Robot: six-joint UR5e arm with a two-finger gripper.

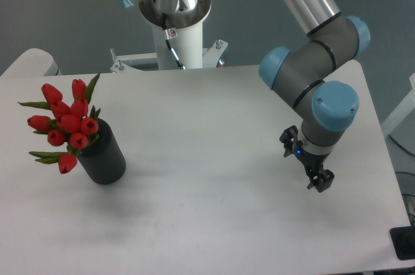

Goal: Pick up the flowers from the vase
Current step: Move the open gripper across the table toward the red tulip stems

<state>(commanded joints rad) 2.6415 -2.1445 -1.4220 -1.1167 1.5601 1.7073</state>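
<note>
flowers [67,123] in vase [104,158], gripper [320,183] apart

White table [214,132], soft shadows; grey-blue floor [58,9] behind; even, diffuse light.

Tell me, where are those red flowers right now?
The flowers stand in the dark vase near the table's left edge in the camera view, far from the end effector on the right.

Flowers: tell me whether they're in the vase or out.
In. The flowers stick out of the vase mouth; the pincer is far off.
</note>
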